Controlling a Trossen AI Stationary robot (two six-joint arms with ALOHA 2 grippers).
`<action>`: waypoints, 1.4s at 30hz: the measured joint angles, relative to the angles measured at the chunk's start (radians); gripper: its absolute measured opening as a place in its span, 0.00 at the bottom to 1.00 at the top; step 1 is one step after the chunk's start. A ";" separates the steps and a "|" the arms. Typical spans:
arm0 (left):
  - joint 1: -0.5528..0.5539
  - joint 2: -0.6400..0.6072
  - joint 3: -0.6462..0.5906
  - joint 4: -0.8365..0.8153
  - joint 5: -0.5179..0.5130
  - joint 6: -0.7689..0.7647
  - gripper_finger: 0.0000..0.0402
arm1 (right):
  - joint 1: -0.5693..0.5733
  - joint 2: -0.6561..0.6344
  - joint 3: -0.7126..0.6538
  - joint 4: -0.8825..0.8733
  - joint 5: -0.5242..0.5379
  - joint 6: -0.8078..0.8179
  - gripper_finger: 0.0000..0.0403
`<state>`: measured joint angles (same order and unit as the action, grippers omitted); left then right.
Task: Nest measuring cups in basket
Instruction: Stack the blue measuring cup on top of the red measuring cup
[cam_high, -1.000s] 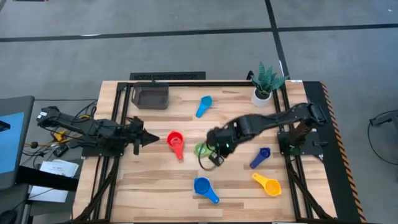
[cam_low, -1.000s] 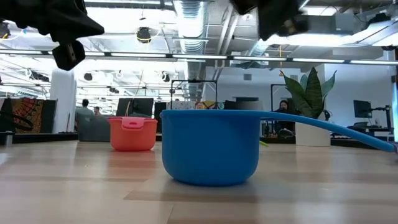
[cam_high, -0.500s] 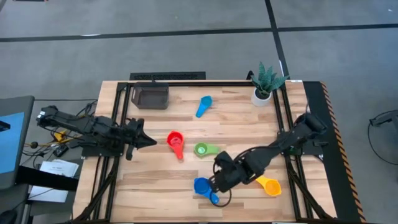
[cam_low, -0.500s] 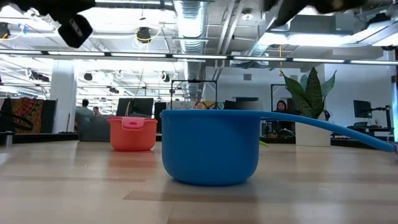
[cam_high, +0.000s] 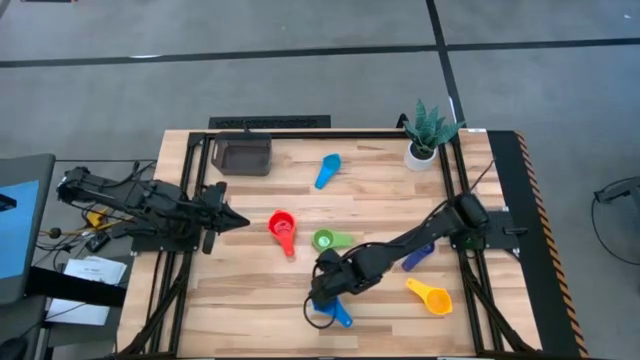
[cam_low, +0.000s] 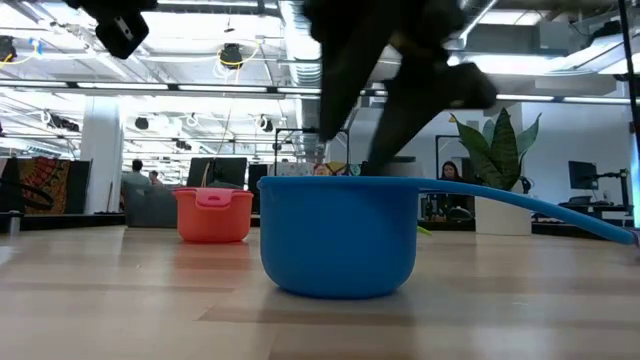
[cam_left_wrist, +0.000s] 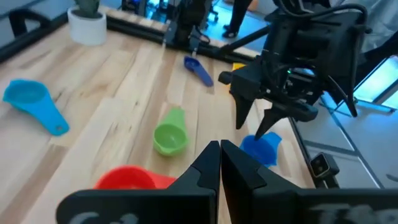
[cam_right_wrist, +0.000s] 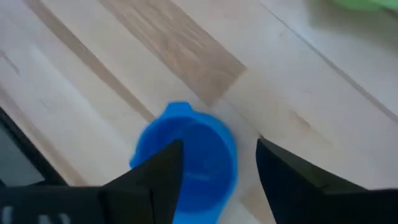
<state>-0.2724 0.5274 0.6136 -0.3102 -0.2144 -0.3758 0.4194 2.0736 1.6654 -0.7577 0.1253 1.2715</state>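
A blue measuring cup (cam_low: 340, 235) stands upright on its base near the table's front edge, its handle (cam_high: 340, 315) pointing to the near right. My right gripper (cam_right_wrist: 219, 143) hangs open just above it, a finger over each side of the bowl (cam_right_wrist: 186, 152), touching nothing. A red cup (cam_high: 283, 228) and a green cup (cam_high: 325, 240) lie at mid-table, with a light blue cup (cam_high: 328, 168) farther back. A dark blue cup (cam_high: 420, 252) and an orange cup (cam_high: 430, 296) lie at the right. The basket (cam_high: 245, 155) stands at the far left. My left gripper (cam_left_wrist: 219, 155) waits shut at the left edge.
A white pot with a green plant (cam_high: 422, 150) stands at the far right corner. My right arm (cam_high: 400, 245) stretches across the table's right half, above the dark blue cup. Bare wood lies between the basket and the red cup.
My right gripper has left the green cup, gone toward the table's near edge and then a little left. It has come down over the blue cup and now shows in the low view. The cups have stayed where they were.
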 joint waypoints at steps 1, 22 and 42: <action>0.000 0.000 0.000 -0.011 -0.001 -0.011 0.00 | 0.000 0.010 0.005 -0.002 0.000 -0.008 0.54; 0.000 0.001 0.000 -0.090 -0.036 -0.017 0.10 | 0.004 0.043 0.011 -0.045 -0.019 -0.112 0.37; 0.000 0.003 0.000 -0.104 -0.060 0.106 0.28 | -0.022 0.041 -0.047 -0.002 -0.048 -0.251 0.33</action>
<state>-0.2723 0.5304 0.6136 -0.4145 -0.2745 -0.2696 0.3969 2.1150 1.6186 -0.7601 0.0772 1.0209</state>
